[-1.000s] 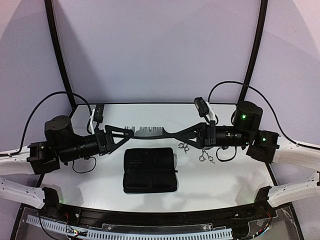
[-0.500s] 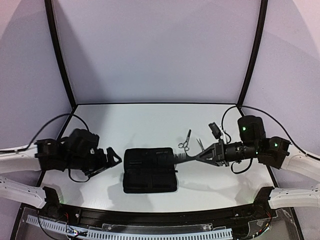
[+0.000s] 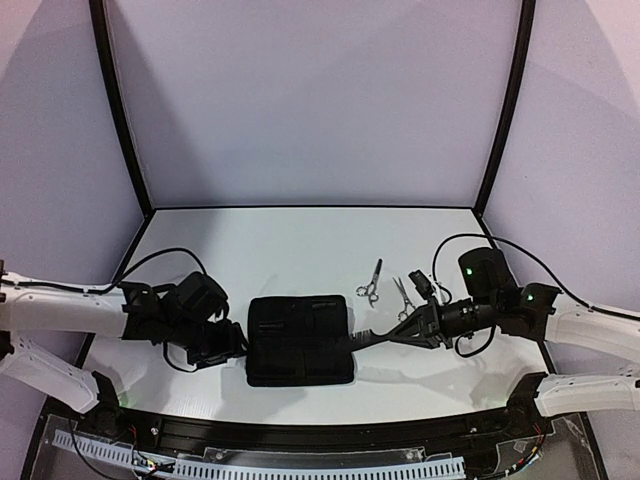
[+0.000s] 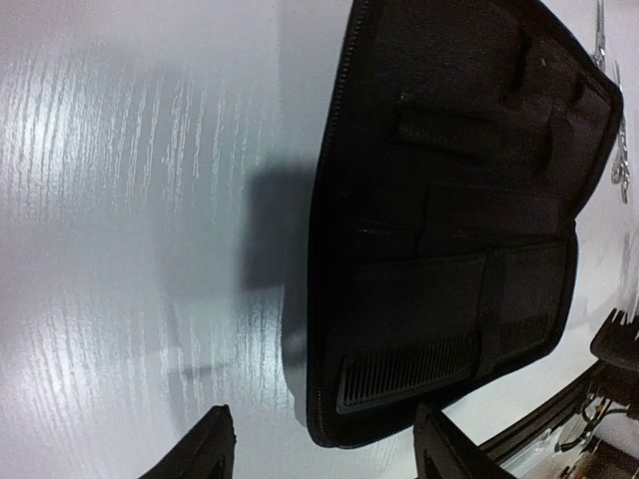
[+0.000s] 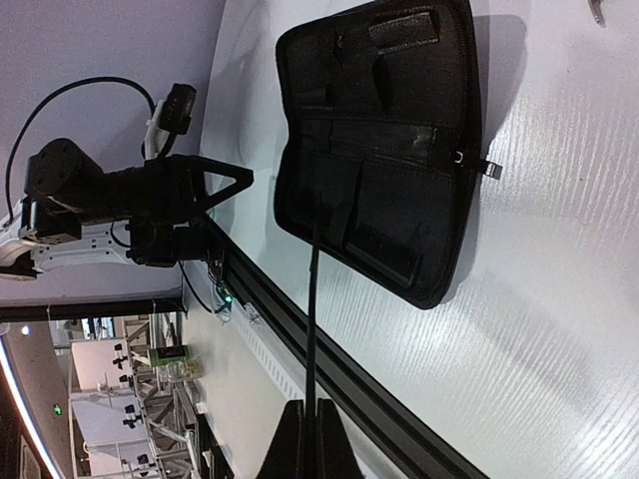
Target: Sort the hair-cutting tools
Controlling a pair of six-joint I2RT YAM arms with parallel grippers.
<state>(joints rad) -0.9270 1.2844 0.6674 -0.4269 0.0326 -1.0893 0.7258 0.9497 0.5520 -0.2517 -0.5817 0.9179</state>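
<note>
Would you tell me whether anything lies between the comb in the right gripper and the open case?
Nothing visible does: the comb, clamped in the right gripper, has its tip over the case.

two yam arms, the left arm (image 3: 60,305) and the right arm (image 3: 590,328), wear white shells over their long links and black cylindrical housings at the joints. small green lights (image 3: 468,270) glow on the right. black cables (image 3: 150,258) loop from both. fingers (image 4: 200,457) are matte black wedges.
</note>
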